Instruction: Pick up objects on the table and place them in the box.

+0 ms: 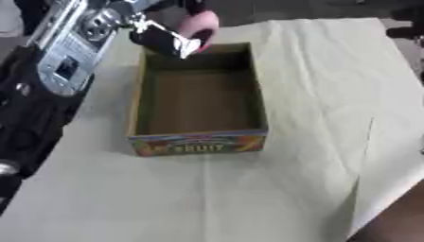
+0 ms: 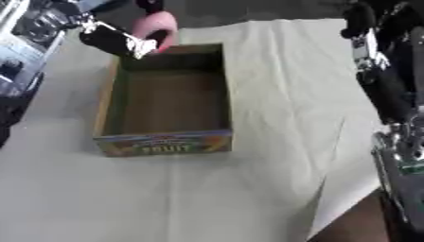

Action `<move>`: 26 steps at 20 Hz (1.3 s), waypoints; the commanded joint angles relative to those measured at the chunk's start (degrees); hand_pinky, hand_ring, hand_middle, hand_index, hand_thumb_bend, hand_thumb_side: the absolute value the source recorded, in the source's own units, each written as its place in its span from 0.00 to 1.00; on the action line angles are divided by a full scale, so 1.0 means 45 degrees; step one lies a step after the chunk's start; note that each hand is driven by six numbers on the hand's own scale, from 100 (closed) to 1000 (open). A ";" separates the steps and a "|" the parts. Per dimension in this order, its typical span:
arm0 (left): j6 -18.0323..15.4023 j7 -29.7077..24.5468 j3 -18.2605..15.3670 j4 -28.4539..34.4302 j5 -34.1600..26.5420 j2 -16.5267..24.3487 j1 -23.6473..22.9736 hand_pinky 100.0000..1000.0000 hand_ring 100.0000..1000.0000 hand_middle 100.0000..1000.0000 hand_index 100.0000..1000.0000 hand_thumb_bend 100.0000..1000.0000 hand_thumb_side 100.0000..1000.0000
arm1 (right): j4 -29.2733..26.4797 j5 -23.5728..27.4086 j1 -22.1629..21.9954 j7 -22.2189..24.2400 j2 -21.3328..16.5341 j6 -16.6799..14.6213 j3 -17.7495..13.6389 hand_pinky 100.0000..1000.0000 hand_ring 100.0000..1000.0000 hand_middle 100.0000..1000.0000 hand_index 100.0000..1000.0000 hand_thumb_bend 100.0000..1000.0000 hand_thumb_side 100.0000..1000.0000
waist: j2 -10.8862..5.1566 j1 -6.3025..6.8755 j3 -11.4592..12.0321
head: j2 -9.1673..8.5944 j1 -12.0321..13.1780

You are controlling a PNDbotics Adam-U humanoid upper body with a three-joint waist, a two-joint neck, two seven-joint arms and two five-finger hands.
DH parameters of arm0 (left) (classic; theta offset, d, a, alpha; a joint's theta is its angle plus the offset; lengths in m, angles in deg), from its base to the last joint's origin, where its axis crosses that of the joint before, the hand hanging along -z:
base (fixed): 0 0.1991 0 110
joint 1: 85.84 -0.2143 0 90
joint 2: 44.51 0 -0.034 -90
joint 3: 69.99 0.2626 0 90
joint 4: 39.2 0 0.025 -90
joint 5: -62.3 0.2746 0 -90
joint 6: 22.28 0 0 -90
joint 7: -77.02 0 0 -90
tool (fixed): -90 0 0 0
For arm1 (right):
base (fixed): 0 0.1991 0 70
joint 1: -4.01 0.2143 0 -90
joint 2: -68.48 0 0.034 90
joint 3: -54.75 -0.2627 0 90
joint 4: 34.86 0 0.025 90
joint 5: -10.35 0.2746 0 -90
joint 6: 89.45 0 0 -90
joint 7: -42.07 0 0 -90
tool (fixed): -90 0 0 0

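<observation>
An open cardboard box [image 1: 198,144] with a colourful "FRUIT" front panel stands on the pale cloth, and its brown inside shows nothing. My left hand [image 1: 165,40] comes in from the upper left and hovers over the box's far left corner. Its fingers are curled round a pink rounded object [image 2: 157,26], held just above the far rim. My right hand [image 2: 368,21] shows dark and blurred at the upper right, off the cloth's far corner and away from the box.
A pale cloth [image 1: 314,94] covers the table, with creases right of the box. The bare brown table corner [image 1: 397,222] shows at the lower right. My right arm [image 2: 401,142] runs along the right edge.
</observation>
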 commanded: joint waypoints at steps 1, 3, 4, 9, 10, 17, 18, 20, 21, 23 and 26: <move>0.0261 0.0368 0.0056 -0.0284 0.0534 -0.0287 0.0193 0.60 0.55 0.50 0.38 0.00 0.08 | -0.0252 0.0100 0.0199 0.0009 -0.0079 -0.0076 0.0021 0.64 0.72 0.56 0.78 0.20 0.64 | -0.0209 -0.0064 -0.0022 | -0.0143 0.0076; 0.0253 0.0531 0.0178 -0.0449 0.0931 -0.0397 0.0182 0.60 0.56 0.51 0.38 0.00 0.07 | -0.0252 0.0107 0.0208 0.0004 -0.0082 -0.0080 0.0026 0.64 0.72 0.56 0.78 0.20 0.64 | -0.0185 -0.0049 -0.0031 | -0.0159 0.0074; 0.0220 0.0595 0.0222 -0.0520 0.1131 -0.0448 0.0163 0.60 0.56 0.51 0.38 0.00 0.07 | -0.0252 0.0110 0.0210 0.0003 -0.0083 -0.0082 0.0029 0.64 0.72 0.56 0.77 0.20 0.64 | -0.0172 -0.0043 -0.0033 | -0.0165 0.0069; -0.0015 0.0730 0.0396 -0.0789 0.2155 -0.0622 0.0036 0.61 0.58 0.52 0.39 0.00 0.06 | -0.0252 0.0116 0.0218 -0.0017 -0.0089 -0.0087 0.0032 0.64 0.72 0.56 0.77 0.20 0.64 | -0.0132 -0.0026 -0.0044 | -0.0119 0.0033; -0.0069 0.0721 0.0422 -0.0853 0.2360 -0.0653 -0.0005 0.61 0.58 0.53 0.40 0.00 0.06 | -0.0252 0.0116 0.0218 -0.0022 -0.0090 -0.0089 0.0030 0.64 0.72 0.56 0.77 0.20 0.64 | -0.0124 -0.0027 -0.0047 | -0.0121 0.0028; -0.0621 0.0541 0.0417 -0.1626 0.3818 -0.1099 -0.0299 0.62 0.60 0.55 0.46 0.00 0.05 | -0.0252 0.0111 0.0252 -0.0049 -0.0073 -0.0096 0.0019 0.64 0.72 0.56 0.77 0.20 0.64 | -0.0075 -0.0058 -0.0087 | -0.0121 0.0056; -0.0717 0.0498 0.0395 -0.1748 0.4014 -0.1172 -0.0346 0.63 0.60 0.55 0.47 0.00 0.05 | -0.0252 0.0110 0.0255 -0.0054 -0.0069 -0.0095 0.0016 0.64 0.72 0.56 0.77 0.20 0.64 | -0.0071 -0.0061 -0.0091 | -0.0119 0.0075; -0.0912 0.0386 0.0357 -0.1996 0.4308 -0.1281 -0.0424 0.64 0.61 0.57 0.52 0.00 0.05 | -0.0252 0.0106 0.0252 -0.0066 -0.0064 -0.0094 0.0010 0.64 0.72 0.56 0.77 0.20 0.64 | -0.0066 -0.0064 -0.0092 | -0.0129 0.0104; -0.0992 0.0294 0.0343 -0.2124 0.4409 -0.1317 -0.0446 0.64 0.62 0.57 0.54 0.00 0.05 | -0.0252 0.0104 0.0247 -0.0071 -0.0061 -0.0092 0.0007 0.64 0.72 0.56 0.77 0.20 0.64 | -0.0067 -0.0063 -0.0092 | -0.0133 0.0112; -0.1098 0.0014 0.0303 -0.2409 0.4528 -0.1382 -0.0466 0.65 0.63 0.58 0.57 0.00 0.05 | -0.0252 0.0100 0.0234 -0.0081 -0.0050 -0.0084 0.0004 0.64 0.72 0.56 0.77 0.20 0.64 | -0.0068 -0.0063 -0.0094 | -0.0152 0.0125; -0.1200 -0.0444 0.0224 -0.2758 0.4545 -0.1442 -0.0496 0.66 0.64 0.60 0.60 0.00 0.05 | -0.0252 0.0095 0.0218 -0.0097 -0.0039 -0.0079 -0.0004 0.64 0.72 0.56 0.77 0.20 0.64 | -0.0061 -0.0062 -0.0100 | -0.0196 0.0126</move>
